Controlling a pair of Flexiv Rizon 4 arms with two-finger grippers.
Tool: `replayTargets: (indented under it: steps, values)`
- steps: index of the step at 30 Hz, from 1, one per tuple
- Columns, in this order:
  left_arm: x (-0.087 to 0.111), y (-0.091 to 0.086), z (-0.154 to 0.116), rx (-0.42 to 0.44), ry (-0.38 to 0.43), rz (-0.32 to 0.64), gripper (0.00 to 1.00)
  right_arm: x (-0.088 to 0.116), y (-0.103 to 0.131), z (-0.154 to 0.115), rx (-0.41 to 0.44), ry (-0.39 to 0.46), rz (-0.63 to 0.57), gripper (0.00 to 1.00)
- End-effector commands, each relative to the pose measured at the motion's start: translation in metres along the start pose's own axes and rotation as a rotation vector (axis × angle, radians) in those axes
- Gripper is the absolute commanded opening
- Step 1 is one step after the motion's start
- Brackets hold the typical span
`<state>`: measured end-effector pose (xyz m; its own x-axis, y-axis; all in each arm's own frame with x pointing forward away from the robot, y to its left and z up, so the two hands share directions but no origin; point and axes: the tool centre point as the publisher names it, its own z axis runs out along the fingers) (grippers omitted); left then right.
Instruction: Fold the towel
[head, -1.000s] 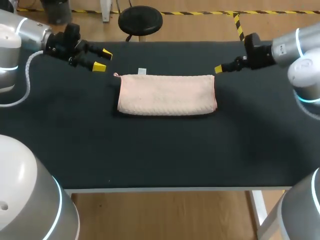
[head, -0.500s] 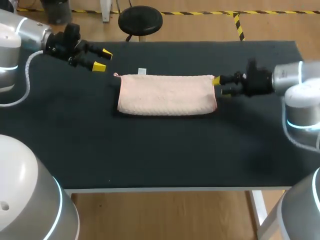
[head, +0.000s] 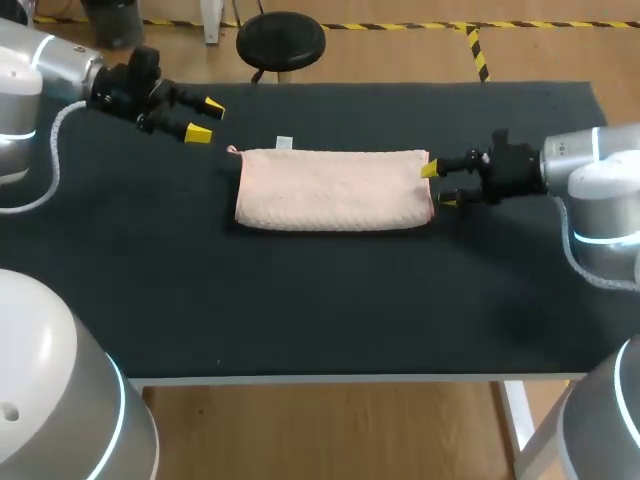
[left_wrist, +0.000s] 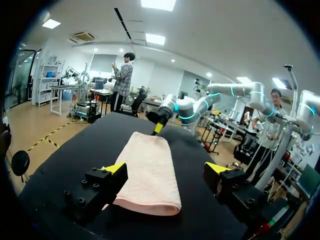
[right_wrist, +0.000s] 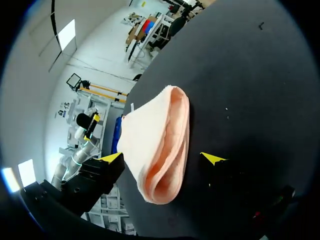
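Towel (head: 333, 190), pale pink, lies folded into a long band across the middle of the black table (head: 300, 310), its long sides running from one arm toward the other; a small white tag (head: 284, 142) shows at its far edge. On my right, the right gripper (head: 437, 186) sits low at the towel's right end with its fingers spread wide; one yellow tip is over the end's far corner, the other just beside the near corner. From the right wrist, the doubled end of the towel (right_wrist: 155, 145) lies between the spread fingers of the right gripper (right_wrist: 162, 158); a clear gap shows beside one finger, so nothing is clamped. On my left, the left gripper (head: 200, 118) hangs over bare table near the towel's far left corner, apart from the cloth, its fingers wide and holding nothing. From the left wrist, the towel (left_wrist: 147, 175) stretches away ahead of the left gripper (left_wrist: 166, 168), rounded fold nearest; the right gripper (left_wrist: 157, 127) is at its far end.
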<state>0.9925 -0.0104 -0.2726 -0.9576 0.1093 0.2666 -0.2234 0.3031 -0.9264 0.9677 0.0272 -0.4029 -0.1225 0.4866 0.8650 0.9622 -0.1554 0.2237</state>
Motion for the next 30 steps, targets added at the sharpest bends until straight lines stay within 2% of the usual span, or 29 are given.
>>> replayTargets:
  steps: [1,14,24,25,26,27,28,30]
  values:
    - [-0.001,0.001,0.001,0.002,0.0,0.001,1.0,-0.005,0.009,0.011,0.052,0.016,0.003,1.0]
    - [-0.001,0.001,0.001,0.002,0.0,0.001,1.0,0.006,0.009,0.035,0.114,0.039,-0.01,1.0]
    - [-0.001,0.001,0.001,0.002,0.0,0.001,1.0,0.017,0.016,0.045,0.098,0.031,-0.011,1.0]
    - [-0.001,0.001,0.001,0.002,0.0,0.001,1.0,0.017,0.016,0.045,0.098,0.028,-0.01,0.65]
    - [-0.001,0.001,0.001,0.002,0.0,0.001,1.0,0.018,0.016,0.045,0.097,0.021,-0.009,0.37]
    - [-0.001,0.001,0.001,0.002,0.0,0.001,1.0,0.019,0.016,0.046,0.096,0.015,-0.007,0.13]
    - [-0.001,0.001,0.001,0.002,0.0,0.001,1.0,0.02,0.016,0.046,0.093,0.01,-0.006,0.0]
    - [-0.001,0.001,0.001,0.002,0.0,0.001,1.0,0.024,0.016,0.048,0.091,0.005,0.004,0.0]
